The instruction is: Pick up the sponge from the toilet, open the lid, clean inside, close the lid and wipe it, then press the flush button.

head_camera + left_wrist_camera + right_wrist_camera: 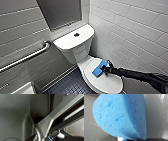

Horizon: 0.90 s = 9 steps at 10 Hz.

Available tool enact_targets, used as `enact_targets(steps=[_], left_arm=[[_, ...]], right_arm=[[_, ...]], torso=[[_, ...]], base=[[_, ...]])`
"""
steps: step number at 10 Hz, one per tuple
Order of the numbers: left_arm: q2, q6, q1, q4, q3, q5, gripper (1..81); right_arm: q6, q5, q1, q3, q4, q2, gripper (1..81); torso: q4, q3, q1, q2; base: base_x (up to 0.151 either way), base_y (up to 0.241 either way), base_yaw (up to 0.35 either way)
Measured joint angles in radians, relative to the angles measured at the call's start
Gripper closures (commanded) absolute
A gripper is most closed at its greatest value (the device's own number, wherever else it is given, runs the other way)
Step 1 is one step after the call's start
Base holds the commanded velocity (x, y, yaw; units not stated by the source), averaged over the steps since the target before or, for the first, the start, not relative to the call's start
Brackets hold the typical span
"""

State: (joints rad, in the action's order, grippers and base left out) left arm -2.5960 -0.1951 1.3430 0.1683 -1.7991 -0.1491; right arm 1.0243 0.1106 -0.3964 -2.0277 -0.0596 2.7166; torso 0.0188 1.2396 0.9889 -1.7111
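Right gripper: the right gripper [106, 68] reaches in on a black arm [140, 75] over the toilet; its jaws are clenched on one end of the sponge.
Sponge: the blue sponge [99, 69] sticks out from the jaws toward the tank and lies on the shut lid. In the right wrist view the sponge [119, 116] bulges in a curve just ahead of the jaws, its pores plain to see.
Lid: the white lid [107, 83] is down, right under the jaws and the sponge, and it touches the sponge.
Toilet: the white toilet [81, 53] stands in the corner, with the bowl beneath the jaws and the tank beyond them.
Tank: the boxy tank [71, 41] sits well past the sponge's free end, apart from the jaws.
Button: the dark round flush button [76, 34] is in the middle of the tank top, far ahead of the jaws and untouched.
Grab bar: a metal grab bar [27, 57] slants along the grey wall, well off to the side of the jaws, beside the tank.
Wall: white tiles [130, 25] rise close behind the jaws on the arm's side.
Floor: dark small tiles [70, 86] lie below the jaws, beside the bowl.
Left wrist view: grey robot panels [15, 116] and a slanted grey bar [53, 116]; I cannot tell the state of the jaws on that arm.
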Motion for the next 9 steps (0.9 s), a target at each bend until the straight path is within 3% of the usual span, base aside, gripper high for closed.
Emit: enact_targets(steps=[9], left_arm=[[0.0, 0.008, 0.0, 0.0, 0.0, 0.0, 1.0]], right_arm=[[-0.009, -0.153, -0.286, 0.372, 0.003, -0.364, 81.1]], torso=[[0.0, 0.0, 0.0, 0.0]], base=[[0.0, 0.0, 0.0]])
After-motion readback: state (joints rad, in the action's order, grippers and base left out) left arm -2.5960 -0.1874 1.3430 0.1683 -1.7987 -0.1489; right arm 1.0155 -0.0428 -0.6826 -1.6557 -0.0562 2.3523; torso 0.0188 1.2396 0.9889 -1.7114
